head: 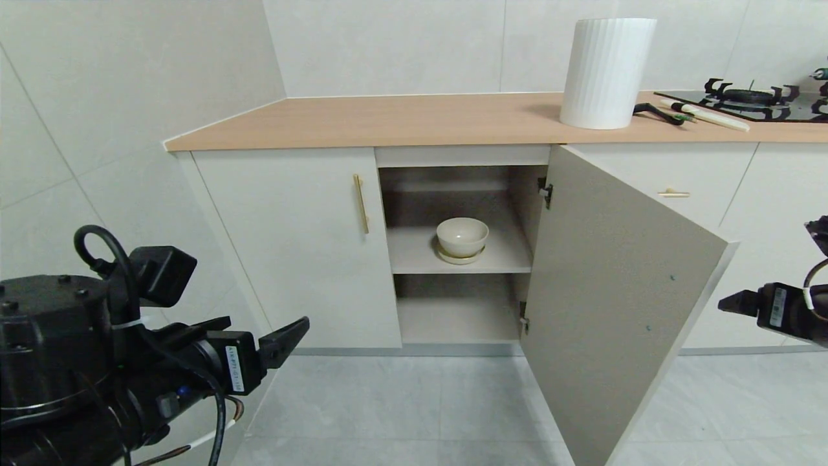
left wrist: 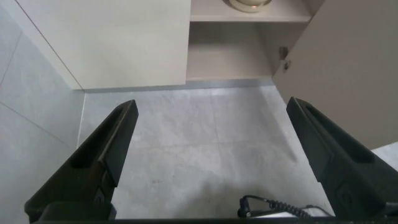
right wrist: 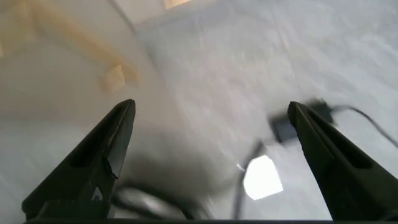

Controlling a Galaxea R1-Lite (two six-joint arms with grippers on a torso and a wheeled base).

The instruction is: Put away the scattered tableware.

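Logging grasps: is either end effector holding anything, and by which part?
Nothing is held: the left end effector and right end effector are both open and empty.

Head camera faces the cabinet (head: 291, 246); left wrist camera shares it, low over floor (left wrist: 205, 143)

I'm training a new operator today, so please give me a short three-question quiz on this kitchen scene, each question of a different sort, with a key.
1. True or false: the bowl sits on the shelf of the open cupboard, not on its floor.
2. What lies directly under the bowl? A) a plate B) a folded cloth C) a cutting board
3. Fill in: the left gripper and the right gripper are both ___ (open or shut), holding nothing.

Key: 1 true; 2 A; 3 open.
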